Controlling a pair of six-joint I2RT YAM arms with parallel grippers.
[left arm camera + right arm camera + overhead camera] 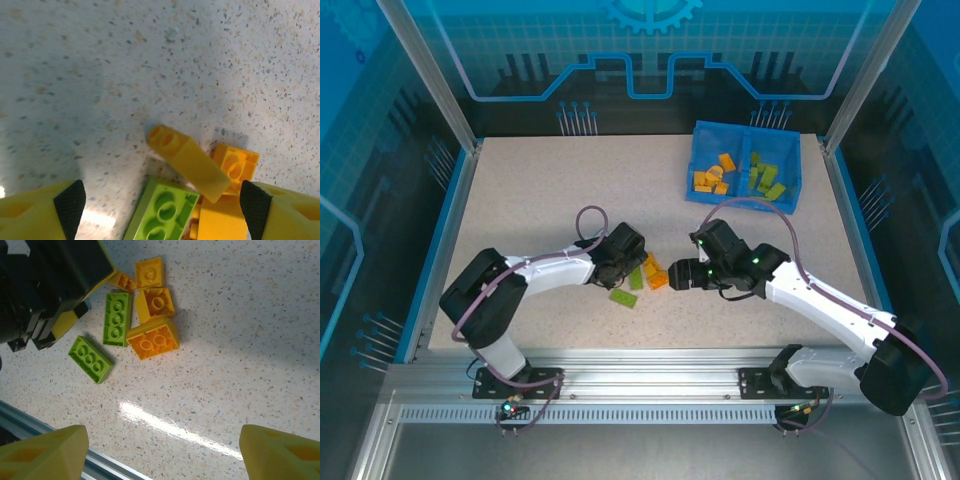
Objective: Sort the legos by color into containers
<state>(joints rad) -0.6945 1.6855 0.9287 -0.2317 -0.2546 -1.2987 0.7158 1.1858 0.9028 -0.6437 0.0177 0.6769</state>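
A small pile of legos lies mid-table between the two arms. In the left wrist view a green brick (162,212) lies studs-down beside a tilted orange brick (187,160) and another orange brick (232,162). My left gripper (162,205) stands open just over this pile, its fingertips (70,205) either side of it. My right gripper (162,452) is open over bare table, with two green bricks (90,358) (118,318) and several orange ones (153,338) ahead of it. The blue bin (790,200) holds orange bricks (712,177) in its left compartment and green bricks (765,180) in its right.
The left gripper's black and yellow body (60,285) sits at the pile's upper left in the right wrist view. An aluminium rail (650,365) runs along the near table edge. Blue walls enclose the table on three sides.
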